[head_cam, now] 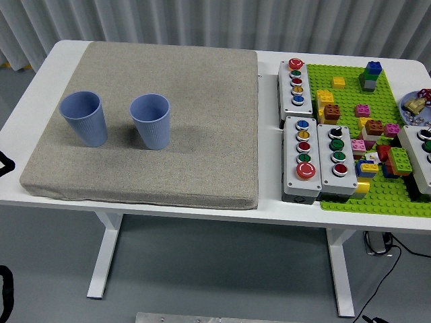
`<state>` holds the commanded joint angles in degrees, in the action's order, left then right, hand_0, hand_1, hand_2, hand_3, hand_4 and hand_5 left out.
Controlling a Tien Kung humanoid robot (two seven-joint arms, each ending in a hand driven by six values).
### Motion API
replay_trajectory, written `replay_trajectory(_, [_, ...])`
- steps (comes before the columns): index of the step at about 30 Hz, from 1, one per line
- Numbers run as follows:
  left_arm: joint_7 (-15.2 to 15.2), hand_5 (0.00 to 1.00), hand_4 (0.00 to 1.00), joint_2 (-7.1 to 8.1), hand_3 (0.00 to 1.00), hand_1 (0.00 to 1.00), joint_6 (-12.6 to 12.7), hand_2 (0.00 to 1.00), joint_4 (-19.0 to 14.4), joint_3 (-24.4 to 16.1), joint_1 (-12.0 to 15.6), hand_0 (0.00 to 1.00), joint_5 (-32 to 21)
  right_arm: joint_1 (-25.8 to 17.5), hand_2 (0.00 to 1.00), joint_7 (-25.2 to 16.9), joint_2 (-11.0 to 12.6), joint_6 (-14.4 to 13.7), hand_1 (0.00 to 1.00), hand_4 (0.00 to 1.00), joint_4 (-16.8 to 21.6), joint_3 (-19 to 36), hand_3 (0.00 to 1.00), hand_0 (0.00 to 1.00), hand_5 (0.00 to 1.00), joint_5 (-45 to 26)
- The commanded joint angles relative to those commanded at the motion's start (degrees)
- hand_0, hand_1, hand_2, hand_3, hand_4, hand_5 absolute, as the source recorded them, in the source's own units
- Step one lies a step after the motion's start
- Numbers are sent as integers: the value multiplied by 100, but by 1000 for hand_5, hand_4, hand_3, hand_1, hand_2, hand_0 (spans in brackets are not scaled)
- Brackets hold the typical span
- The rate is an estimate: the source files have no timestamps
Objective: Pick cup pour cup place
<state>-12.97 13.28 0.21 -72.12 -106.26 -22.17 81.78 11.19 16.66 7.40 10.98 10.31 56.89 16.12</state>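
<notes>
Two light blue ribbed cups stand upright on a grey mat (182, 81) that covers the left part of the white table (202, 214). One cup (83, 118) is near the mat's left edge, the other cup (151, 121) a little to its right. Both look empty from above. Only a black sliver of my left arm (4, 165) shows at the picture's left edge, below and left of the cups and well apart from them. My right arm is out of sight.
Right of the mat lie grey button boxes (297, 83) (304, 158) (336, 159). Beyond them is a green baseplate (347, 108) with several coloured bricks, and a small dish (417, 108) sits at the far right edge.
</notes>
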Motion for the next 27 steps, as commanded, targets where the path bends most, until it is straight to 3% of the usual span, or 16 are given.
replay_trajectory(8, [137,322,966,199,998,972,-152,998,-109,340,364,959,169,-4,713,-4,0,13,697,179,0,-15,605,765,389,-16])
replay_trajectory(14, [183,326,965,440,998,965,-249,998,-219,775,930,958,137,-27,713,21,1,23,697,177,0,11,606,765,388,51])
replay_trajectory(27, [147,374,961,569,998,992,-364,998,-392,900,1664,998,-251,-30,713,59,13,48,696,172,0,121,606,765,391,193])
